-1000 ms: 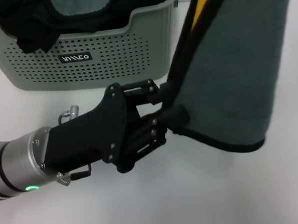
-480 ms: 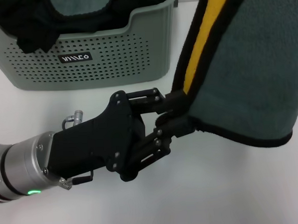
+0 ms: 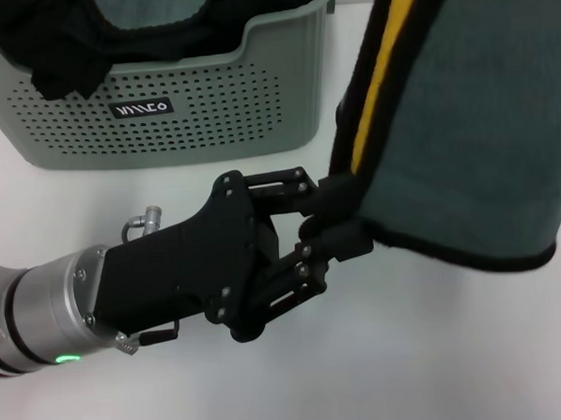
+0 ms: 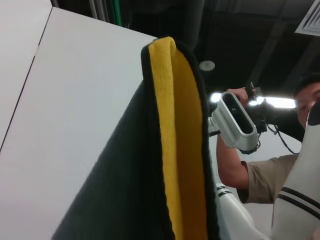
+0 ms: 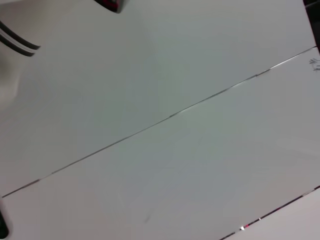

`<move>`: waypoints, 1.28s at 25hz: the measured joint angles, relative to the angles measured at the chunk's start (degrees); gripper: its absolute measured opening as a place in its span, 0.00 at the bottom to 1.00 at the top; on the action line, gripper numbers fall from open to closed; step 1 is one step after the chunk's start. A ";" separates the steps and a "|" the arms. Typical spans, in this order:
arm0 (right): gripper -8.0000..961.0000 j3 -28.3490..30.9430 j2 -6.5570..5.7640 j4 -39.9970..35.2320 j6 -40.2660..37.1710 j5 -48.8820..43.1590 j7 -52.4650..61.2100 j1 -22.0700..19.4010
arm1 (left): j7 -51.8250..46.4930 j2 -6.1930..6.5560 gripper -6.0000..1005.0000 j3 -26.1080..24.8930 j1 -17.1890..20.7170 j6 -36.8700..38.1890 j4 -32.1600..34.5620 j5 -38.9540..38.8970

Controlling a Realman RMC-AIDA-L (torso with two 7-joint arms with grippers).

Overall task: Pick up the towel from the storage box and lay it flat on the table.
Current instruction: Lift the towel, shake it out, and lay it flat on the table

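Up front in the head view, the left tool [image 3: 330, 219] reaches in from the lower left and is part open around the lower left corner of the towel [image 3: 464, 116], its black fingers [image 3: 343, 240] not yet closed on the piped edge. That towel hangs in the air on the right, clear of the surface [image 3: 410, 354], teal side toward the camera, with a yellow strip [image 3: 379, 73] showing along its black-bordered left edge (the reverse face, it appears). Behind the arm, the storage box [image 3: 181, 107] stands on the surface at upper left, well apart from the hanging towel; black fabric [image 3: 56, 52] spills over its rim.

From the left wrist, the towel [image 4: 125, 190] rises close to the lens, dark on one side, yellow [image 4: 175, 150] on the other. A person [image 4: 260, 170] holding a device stands beyond.

From the right wrist, pale flat panels [image 5: 175, 165] with thin seams and part of a white, black-banded robot arm are visible; the right tool is out of sight.
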 joint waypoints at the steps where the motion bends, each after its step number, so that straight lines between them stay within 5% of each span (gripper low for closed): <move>1: 0.07 0.04 0.02 0.02 -0.24 0.00 -0.05 0.05 | 0.00 0.01 0.29 0.00 0.02 0.00 0.00 0.16; 16: 0.07 -0.17 0.17 -0.03 -0.60 0.21 -0.56 -0.12 | 0.74 0.12 0.29 -0.06 -0.03 -0.17 -0.01 1.89; 29: 0.07 -0.39 0.43 -0.01 -0.48 -0.27 -1.05 -1.55 | 0.15 0.26 0.02 -0.55 0.19 -0.63 0.39 1.40; 32: 0.07 -1.11 0.88 0.27 -0.44 -0.54 -1.02 -3.45 | -0.63 0.46 0.02 -1.27 0.39 -0.61 0.42 1.32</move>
